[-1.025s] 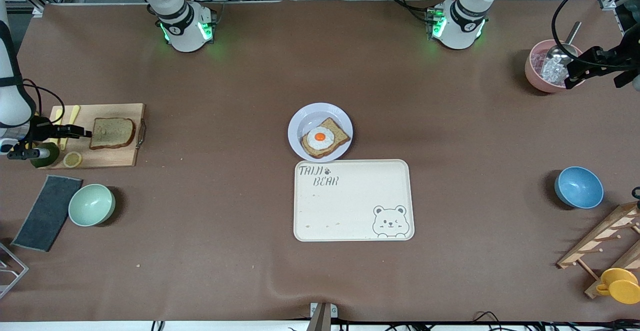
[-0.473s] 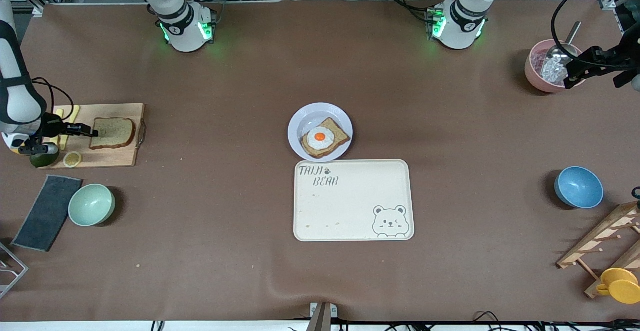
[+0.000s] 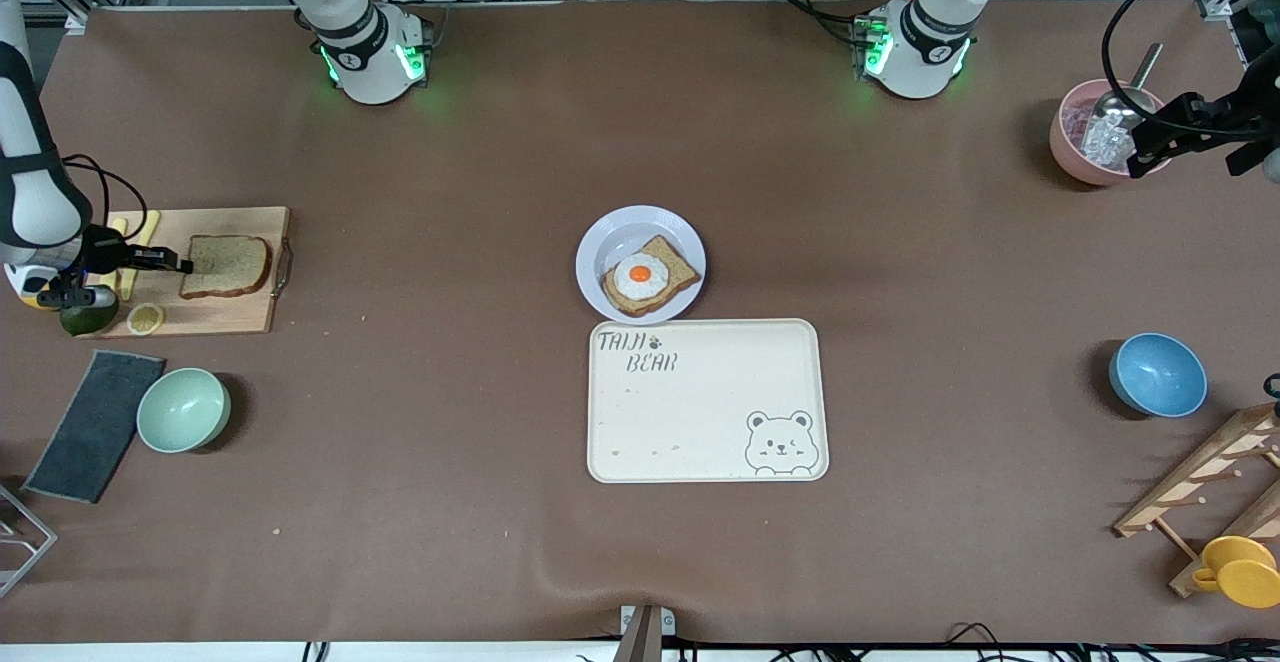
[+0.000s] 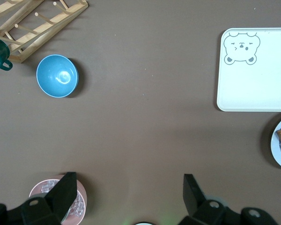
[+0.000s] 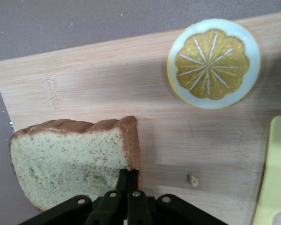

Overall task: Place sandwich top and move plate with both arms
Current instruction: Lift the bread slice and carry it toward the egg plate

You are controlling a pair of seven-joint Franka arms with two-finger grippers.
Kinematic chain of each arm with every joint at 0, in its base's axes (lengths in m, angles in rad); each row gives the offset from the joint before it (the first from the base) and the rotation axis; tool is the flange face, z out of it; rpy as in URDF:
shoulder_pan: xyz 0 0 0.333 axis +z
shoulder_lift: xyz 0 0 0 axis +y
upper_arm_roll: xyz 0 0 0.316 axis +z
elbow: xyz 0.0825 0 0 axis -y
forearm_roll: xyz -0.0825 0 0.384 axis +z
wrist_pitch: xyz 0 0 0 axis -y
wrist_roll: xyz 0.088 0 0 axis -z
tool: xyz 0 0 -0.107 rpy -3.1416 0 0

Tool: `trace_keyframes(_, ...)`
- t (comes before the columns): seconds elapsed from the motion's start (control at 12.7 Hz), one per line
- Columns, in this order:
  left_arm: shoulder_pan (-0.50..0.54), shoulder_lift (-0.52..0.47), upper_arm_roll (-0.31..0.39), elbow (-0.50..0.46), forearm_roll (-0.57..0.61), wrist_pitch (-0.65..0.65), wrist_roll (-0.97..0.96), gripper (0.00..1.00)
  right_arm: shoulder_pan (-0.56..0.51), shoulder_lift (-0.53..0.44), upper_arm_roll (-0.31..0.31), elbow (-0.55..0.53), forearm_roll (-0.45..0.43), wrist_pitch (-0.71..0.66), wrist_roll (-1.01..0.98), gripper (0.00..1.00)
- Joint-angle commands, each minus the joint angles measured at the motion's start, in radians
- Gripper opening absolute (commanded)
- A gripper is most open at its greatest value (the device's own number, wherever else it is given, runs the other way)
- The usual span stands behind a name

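Observation:
The sandwich top (image 3: 228, 265), a plain brown slice, lies on a wooden cutting board (image 3: 230, 317) at the right arm's end of the table. My right gripper (image 3: 185, 266) is shut on the slice's crust edge, and in the right wrist view the gripper (image 5: 129, 174) has its fingers pressed together on the sandwich top (image 5: 65, 168). The plate (image 3: 620, 232) sits mid-table with an egg-topped bread slice (image 3: 648, 277) on it. My left gripper (image 3: 1165, 137) hangs open over a pink bowl (image 3: 1085, 157). In the left wrist view that gripper (image 4: 129, 187) holds nothing.
A cream bear tray (image 3: 700, 412) lies just nearer the camera than the plate. A lemon slice (image 3: 145, 318) and an avocado (image 3: 85, 320) are on the board. A mint bowl (image 3: 183, 409), dark cloth (image 3: 95, 424), blue bowl (image 3: 1157, 374) and wooden rack (image 3: 1210, 472) flank the table.
My right gripper slid forward onto the slice's edge and its fingers closed there. The left arm has stayed still.

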Motion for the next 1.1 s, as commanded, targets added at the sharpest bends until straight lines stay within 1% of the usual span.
trace_keyframes(0.0, 0.0, -0.008, 0.0, 0.001, -0.018, -0.006, -0.003, 1.0, 0.005, -0.025, 0.03, 0.016, 0.02, -0.074, -0.017, 0.0)
trace_keyframes(0.16, -0.001, -0.008, -0.007, 0.005, -0.027, -0.006, -0.009, 1.0, 0.025, -0.033, 0.033, 0.103, 0.02, -0.236, 0.008, 0.0)
trace_keyframes(0.39, 0.0, -0.009, -0.011, 0.004, -0.039, -0.006, -0.013, 1.0, 0.075, -0.039, 0.036, 0.18, 0.026, -0.392, 0.018, 0.0)
trace_keyframes(0.55, 0.0, -0.009, -0.013, 0.002, -0.039, -0.006, -0.013, 1.0, 0.095, -0.038, 0.035, 0.214, 0.122, -0.497, 0.049, 0.0)
trace_keyframes(0.63, 0.0, -0.009, -0.013, 0.001, -0.039, -0.009, -0.013, 1.0, 0.117, -0.038, 0.035, 0.234, 0.144, -0.544, 0.081, 0.0)
trace_keyframes(0.79, 0.0, -0.009, -0.013, 0.001, -0.041, -0.009, -0.013, 1.0, 0.167, -0.045, 0.036, 0.25, 0.18, -0.591, 0.139, 0.0)
trace_keyframes(1.03, 0.002, -0.02, -0.013, -0.002, -0.041, -0.019, -0.013, 1.0, 0.276, -0.061, 0.035, 0.25, 0.289, -0.634, 0.263, 0.0)
